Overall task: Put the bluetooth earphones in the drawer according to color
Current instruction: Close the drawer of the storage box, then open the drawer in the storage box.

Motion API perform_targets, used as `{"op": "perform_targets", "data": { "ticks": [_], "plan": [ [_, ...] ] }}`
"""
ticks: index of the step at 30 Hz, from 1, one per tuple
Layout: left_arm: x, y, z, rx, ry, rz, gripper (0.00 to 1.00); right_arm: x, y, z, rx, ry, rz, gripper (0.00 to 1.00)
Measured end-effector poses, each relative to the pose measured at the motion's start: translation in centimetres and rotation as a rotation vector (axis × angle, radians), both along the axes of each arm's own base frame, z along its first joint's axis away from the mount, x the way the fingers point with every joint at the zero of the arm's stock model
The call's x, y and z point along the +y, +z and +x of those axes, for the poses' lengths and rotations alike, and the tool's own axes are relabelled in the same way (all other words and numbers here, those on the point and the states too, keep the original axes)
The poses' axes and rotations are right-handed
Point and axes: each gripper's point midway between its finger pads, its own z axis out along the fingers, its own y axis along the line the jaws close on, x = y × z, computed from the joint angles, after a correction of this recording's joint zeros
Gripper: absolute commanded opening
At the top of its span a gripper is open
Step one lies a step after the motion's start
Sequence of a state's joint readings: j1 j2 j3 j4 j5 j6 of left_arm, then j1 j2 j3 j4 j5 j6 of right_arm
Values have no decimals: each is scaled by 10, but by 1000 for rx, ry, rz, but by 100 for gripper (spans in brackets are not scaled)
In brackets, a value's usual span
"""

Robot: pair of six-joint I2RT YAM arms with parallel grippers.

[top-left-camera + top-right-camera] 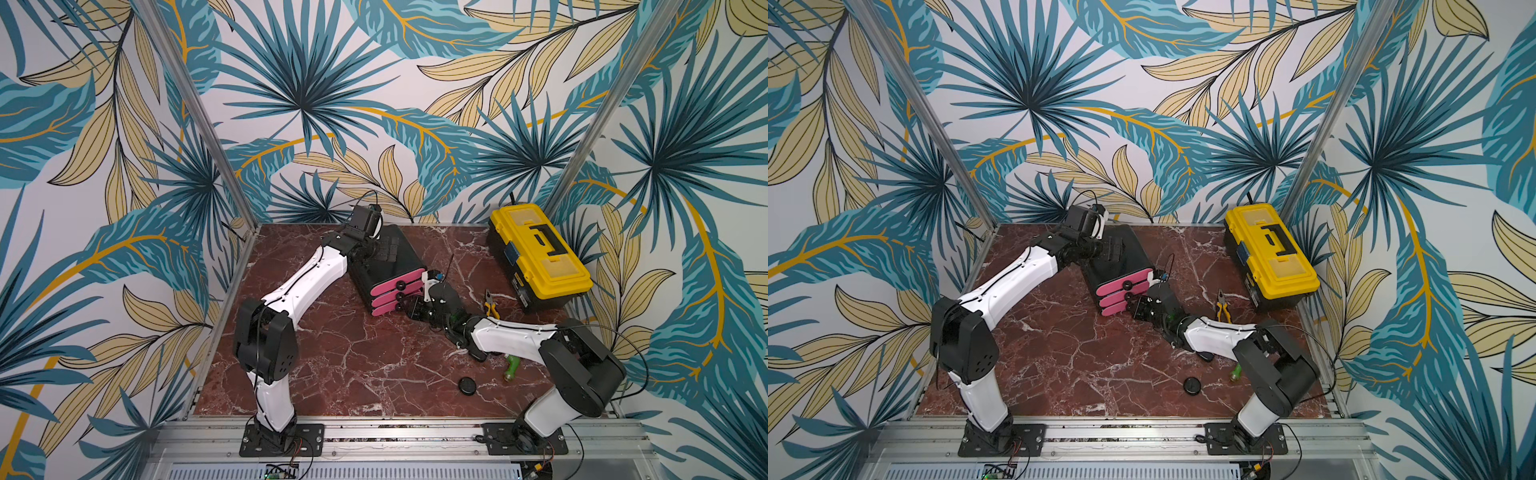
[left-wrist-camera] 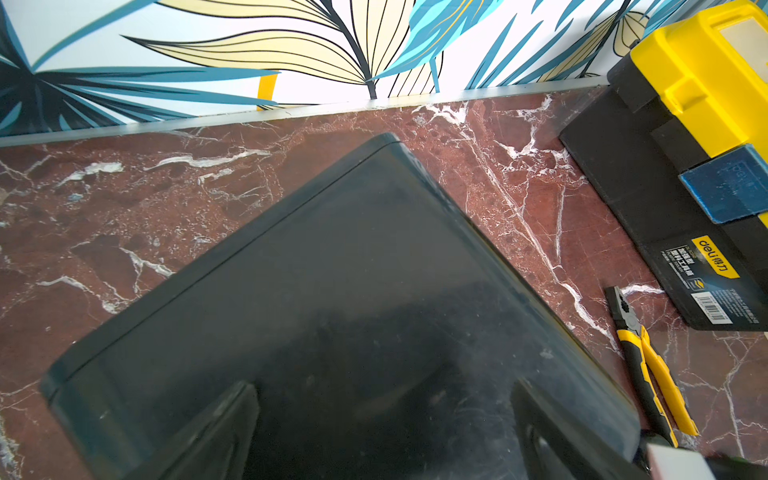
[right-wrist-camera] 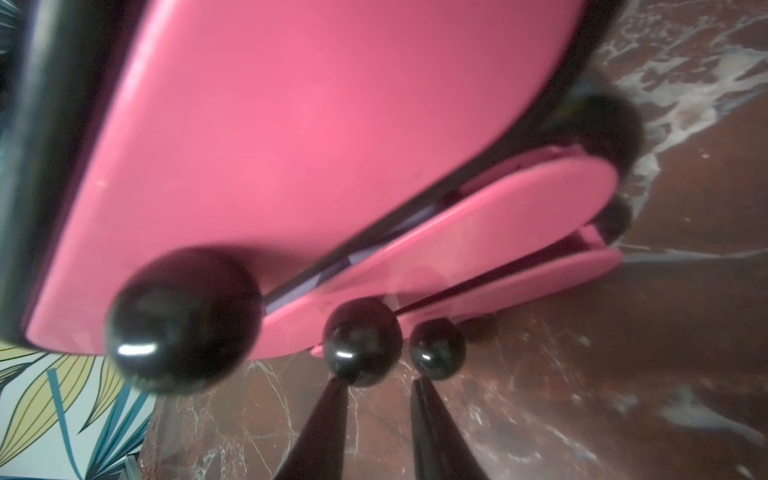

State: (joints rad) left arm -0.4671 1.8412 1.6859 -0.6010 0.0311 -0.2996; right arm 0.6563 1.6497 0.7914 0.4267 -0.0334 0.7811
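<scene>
Right jaws closed, empty, black-knobbed pink drawers (image 3: 291,145), left jaws wide open

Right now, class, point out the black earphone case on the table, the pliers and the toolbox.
black earphone case (image 1: 466,386), in a top view, centre of its top.
pliers (image 1: 493,311), in a top view, on the yellow handles.
toolbox (image 1: 561,274), in a top view, on its yellow lid.

Left claw (image 2: 382,388) wide, right claw (image 3: 378,386) nearly closed
</scene>
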Motion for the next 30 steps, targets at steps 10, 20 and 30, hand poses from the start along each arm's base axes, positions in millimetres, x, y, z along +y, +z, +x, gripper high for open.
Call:
{"op": "perform_targets", "data": {
  "ticks": [10,20,30],
  "plan": [
    [-2,-1,0,-9,-8,-13,100,0,-9,-2,19,-24,117,31],
    [-3,0,0,-11,-14,-20,100,-28,-51,-14,69,-78,125,51],
    [-3,0,1,-14,-18,-30,100,-5,-70,9,42,2,261,52]
  ]
}}
